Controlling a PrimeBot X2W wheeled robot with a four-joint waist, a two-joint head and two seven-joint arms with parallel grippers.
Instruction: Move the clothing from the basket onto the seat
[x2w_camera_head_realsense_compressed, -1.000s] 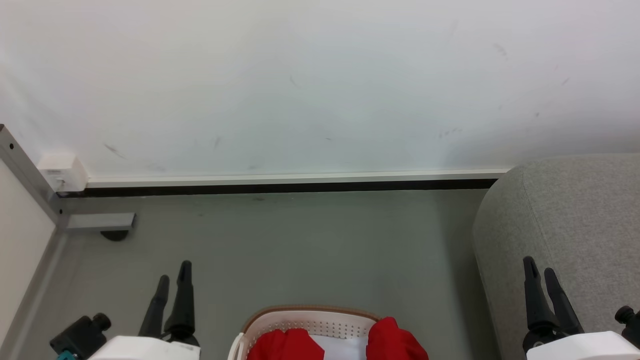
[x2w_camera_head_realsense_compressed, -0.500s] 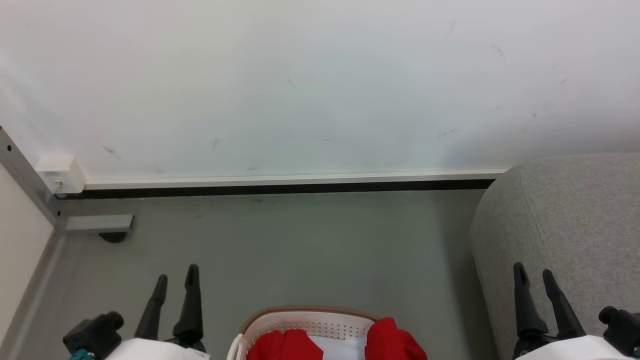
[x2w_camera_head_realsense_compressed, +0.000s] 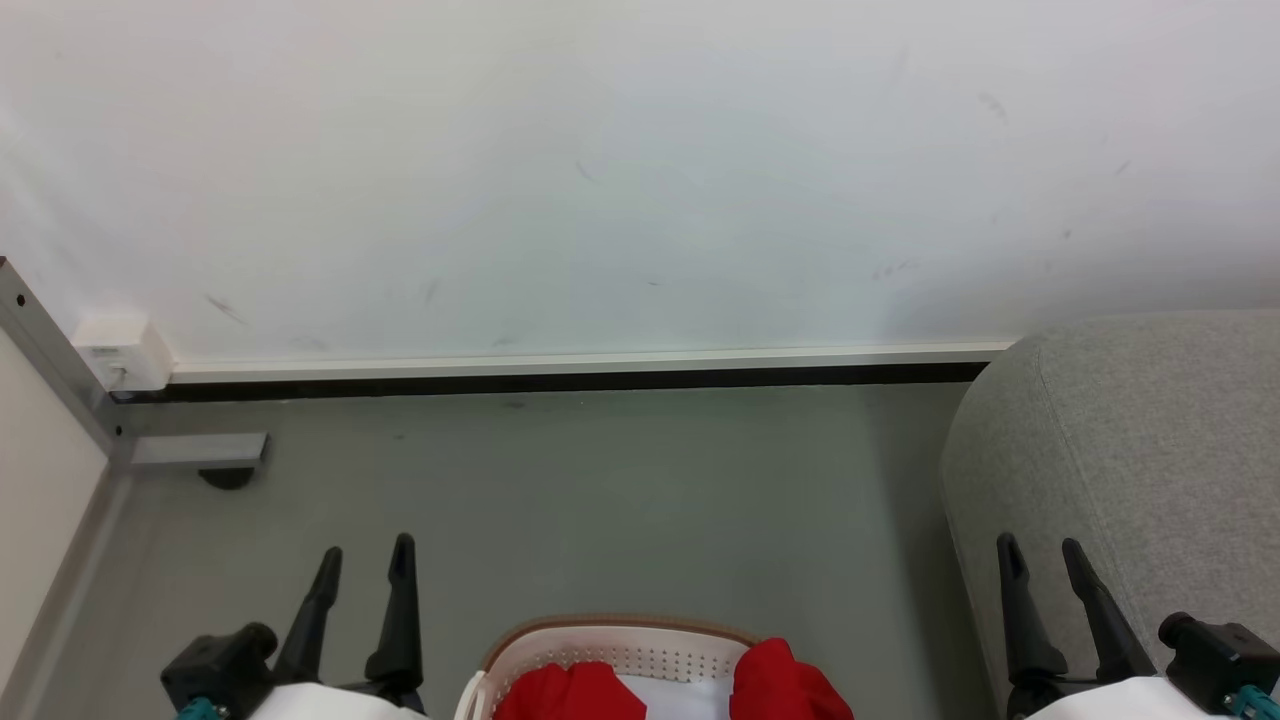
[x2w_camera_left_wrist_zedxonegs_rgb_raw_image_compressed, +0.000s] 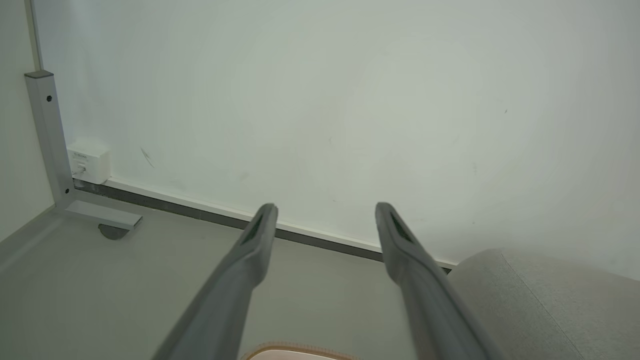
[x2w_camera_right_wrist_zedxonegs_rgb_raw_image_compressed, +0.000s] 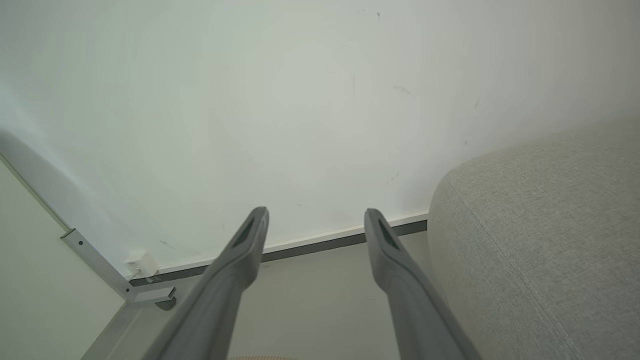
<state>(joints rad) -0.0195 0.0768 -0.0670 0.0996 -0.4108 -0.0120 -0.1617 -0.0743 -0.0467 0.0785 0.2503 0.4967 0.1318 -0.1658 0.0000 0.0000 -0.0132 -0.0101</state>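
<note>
While both jaws gape empty, perforated basket (x2w_camera_head_realsense_compressed: 640, 655) — red clothing (x2w_camera_head_realsense_compressed: 785, 685) inside, woven grey seat (x2w_camera_head_realsense_compressed: 1150, 450).

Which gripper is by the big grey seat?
The right gripper, seen against the seat; the left gripper has floor behind it.

The left gripper (x2w_camera_left_wrist_zedxonegs_rgb_raw_image_compressed: 325, 210) holds its two long grey fingers (x2w_camera_left_wrist_zedxonegs_rgb_raw_image_compressed: 250, 260) wide apart, with nothing between them. Past the gripper is a big white wall (x2w_camera_left_wrist_zedxonegs_rgb_raw_image_compressed: 320, 100) with a dark strip (x2w_camera_left_wrist_zedxonegs_rgb_raw_image_compressed: 200, 212) along its bottom. Under the gripper lies the grey floor (x2w_camera_left_wrist_zedxonegs_rgb_raw_image_compressed: 125, 290). Just below the gripper, between its fingers, peeks the brown rim of the basket (x2w_camera_left_wrist_zedxonegs_rgb_raw_image_compressed: 295, 346). To the gripper's right sits the soft grey seat (x2w_camera_left_wrist_zedxonegs_rgb_raw_image_compressed: 540, 305). Far to the gripper's left stands a grey metal post (x2w_camera_left_wrist_zedxonegs_rgb_raw_image_compressed: 47, 135), with a small white box (x2w_camera_left_wrist_zedxonegs_rgb_raw_image_compressed: 89, 161) beside it.
</note>
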